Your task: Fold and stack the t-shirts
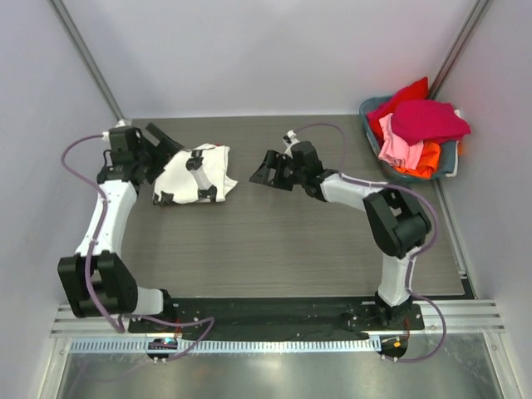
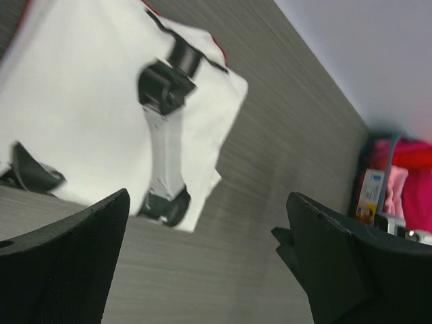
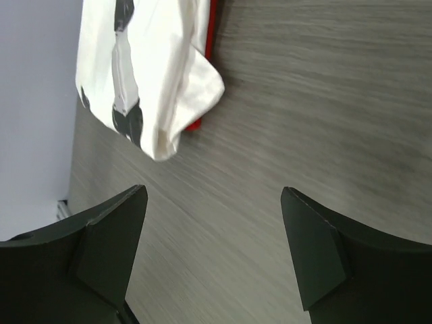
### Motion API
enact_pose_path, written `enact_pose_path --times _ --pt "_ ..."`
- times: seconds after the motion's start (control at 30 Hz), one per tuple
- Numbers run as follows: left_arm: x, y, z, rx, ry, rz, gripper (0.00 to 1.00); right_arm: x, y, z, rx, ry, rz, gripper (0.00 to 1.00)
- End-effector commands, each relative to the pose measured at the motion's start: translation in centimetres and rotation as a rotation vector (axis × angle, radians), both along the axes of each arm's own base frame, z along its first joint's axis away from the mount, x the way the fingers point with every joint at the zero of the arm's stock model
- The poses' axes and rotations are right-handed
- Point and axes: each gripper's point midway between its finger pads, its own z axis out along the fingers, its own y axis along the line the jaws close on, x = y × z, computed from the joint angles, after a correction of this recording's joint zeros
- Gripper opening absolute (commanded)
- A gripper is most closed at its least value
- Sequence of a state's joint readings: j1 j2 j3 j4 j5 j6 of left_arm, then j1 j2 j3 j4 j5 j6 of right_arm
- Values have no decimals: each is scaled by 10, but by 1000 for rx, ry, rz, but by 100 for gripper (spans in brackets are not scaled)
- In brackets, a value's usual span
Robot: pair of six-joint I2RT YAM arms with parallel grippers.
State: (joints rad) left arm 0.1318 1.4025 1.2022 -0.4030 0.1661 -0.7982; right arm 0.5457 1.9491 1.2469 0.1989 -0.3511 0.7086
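A folded white t-shirt (image 1: 195, 173) with black printed marks lies at the table's back left. A red t-shirt's edge (image 3: 212, 34) peeks out from under it. My left gripper (image 1: 173, 145) hovers just left of the white shirt, open and empty; in the left wrist view its fingers (image 2: 81, 243) frame bare table below the white shirt (image 2: 88, 115). My right gripper (image 1: 259, 170) is a short way right of the shirt, apart from it, open with nothing between its fingers (image 3: 317, 236). More t-shirts are piled in the basket: red (image 1: 407, 96), magenta (image 1: 428, 120), pink (image 1: 395, 145), orange (image 1: 424, 158).
The grey-blue basket (image 1: 368, 125) stands at the back right corner, against the right wall. Grey walls close the table on the left, back and right. Wood-grain tabletop (image 1: 283, 241) stretches between the arms and toward their bases.
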Motion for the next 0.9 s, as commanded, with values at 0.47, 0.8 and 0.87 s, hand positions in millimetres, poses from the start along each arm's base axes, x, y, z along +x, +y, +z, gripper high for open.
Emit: enact_pose_path --times 0.47,0.8,0.87 --pt "-139 -78 -45 150 -206 -256 100 -132 -209 42 -307 -363 -442 92" --pt "-172 -72 -84 222 -388 -285 100 -167 -256 20 -252 -426 -614 93" --pt "-177 -79 -70 207 -461 -321 100 -167 -255 24 -243 -436 -612 92"
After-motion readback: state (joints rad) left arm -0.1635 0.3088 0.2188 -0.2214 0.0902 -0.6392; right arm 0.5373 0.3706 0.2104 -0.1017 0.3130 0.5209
